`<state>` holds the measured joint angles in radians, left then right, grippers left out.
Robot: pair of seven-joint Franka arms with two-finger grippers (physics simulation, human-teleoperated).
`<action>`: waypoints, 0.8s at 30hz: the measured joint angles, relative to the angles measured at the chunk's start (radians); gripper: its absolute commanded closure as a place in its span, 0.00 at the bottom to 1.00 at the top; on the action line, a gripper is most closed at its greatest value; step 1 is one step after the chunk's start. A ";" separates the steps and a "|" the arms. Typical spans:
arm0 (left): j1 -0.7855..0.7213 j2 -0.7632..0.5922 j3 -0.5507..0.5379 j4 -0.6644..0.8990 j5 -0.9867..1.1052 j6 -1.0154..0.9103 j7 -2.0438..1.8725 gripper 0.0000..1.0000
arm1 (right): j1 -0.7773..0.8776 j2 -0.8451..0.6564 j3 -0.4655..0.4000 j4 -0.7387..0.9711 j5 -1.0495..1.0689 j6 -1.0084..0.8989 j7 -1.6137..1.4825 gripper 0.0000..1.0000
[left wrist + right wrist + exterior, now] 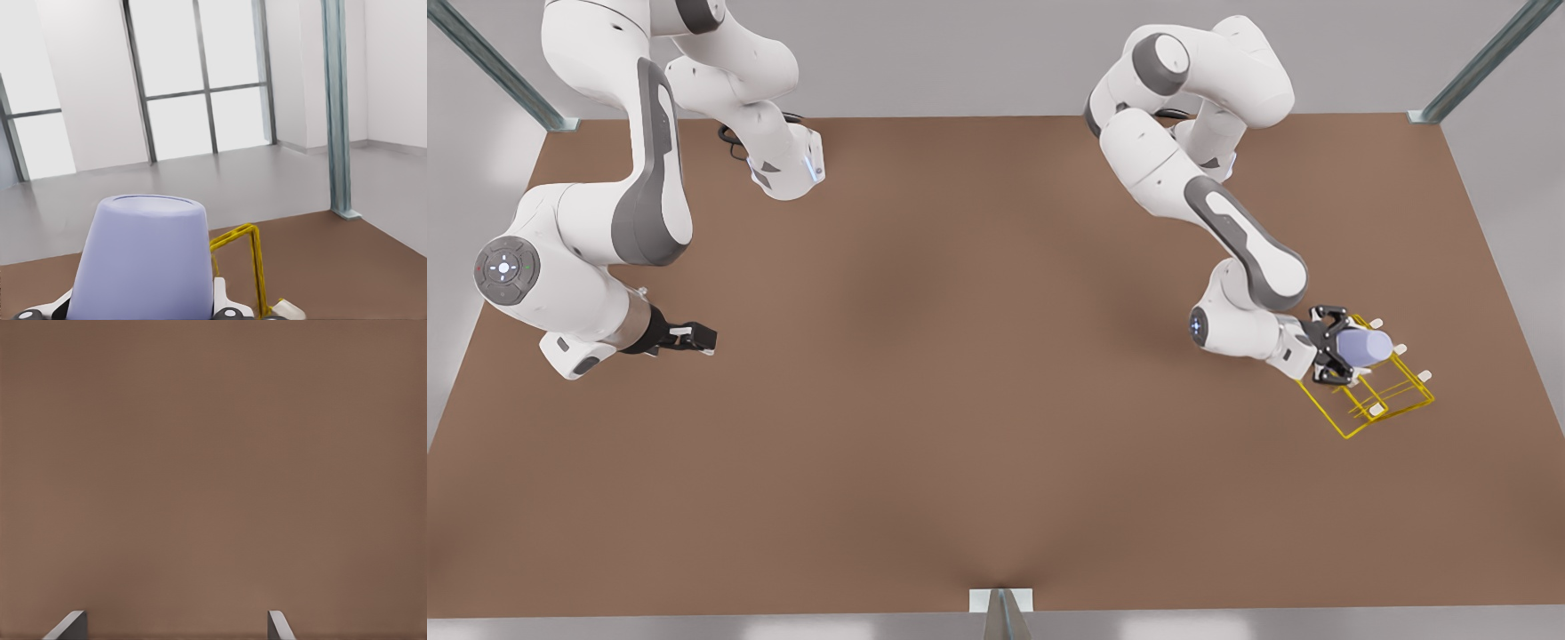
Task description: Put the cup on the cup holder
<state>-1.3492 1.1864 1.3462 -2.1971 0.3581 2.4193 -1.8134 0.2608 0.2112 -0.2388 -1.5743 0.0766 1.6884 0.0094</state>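
Observation:
The lavender-blue cup (1368,345) is tipped on its side, its closed base pointing to the front view's right, above the far part of the yellow wire cup holder (1392,398). My left gripper (1343,347) is shut on the cup, one finger on each side. In the left wrist view the cup (143,257) sits between the fingers (223,303), with a yellow wire loop (243,248) and a white peg tip (288,308) just beyond it. My right gripper (694,338) waits open over bare table at the front view's left, its fingertips (70,625) wide apart.
The brown table (960,373) stretches wide between the two arms. Metal frame posts (1485,62) stand at its far corners, and another post (337,107) rises by the middle of the table's near edge. White-tipped pegs (1400,348) stick up from the cup holder.

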 measured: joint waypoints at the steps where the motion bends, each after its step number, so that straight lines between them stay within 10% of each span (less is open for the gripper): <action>1: -0.006 0.001 0.000 -0.005 -0.004 0.001 0.002 0.36 | 0.000 0.000 0.000 0.000 0.000 0.000 0.000 0.00; 12: -0.014 0.048 -0.013 -0.008 -0.101 0.004 -0.002 0.33 | -0.009 0.000 0.000 0.001 -0.001 -0.016 0.000 0.00; 14: -0.015 0.058 -0.015 -0.009 -0.117 0.005 -0.019 0.01 | -0.011 0.000 0.000 0.001 -0.001 -0.018 0.000 0.00; 24: -0.071 -0.120 -0.010 0.011 -0.099 -0.020 -0.080 0.00 | -0.011 0.000 0.000 0.003 -0.001 -0.031 0.000 0.00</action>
<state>-1.4202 1.0660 1.3359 -2.1857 0.2592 2.3991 -1.8939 0.2500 0.2112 -0.2388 -1.5713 0.0760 1.6571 0.0090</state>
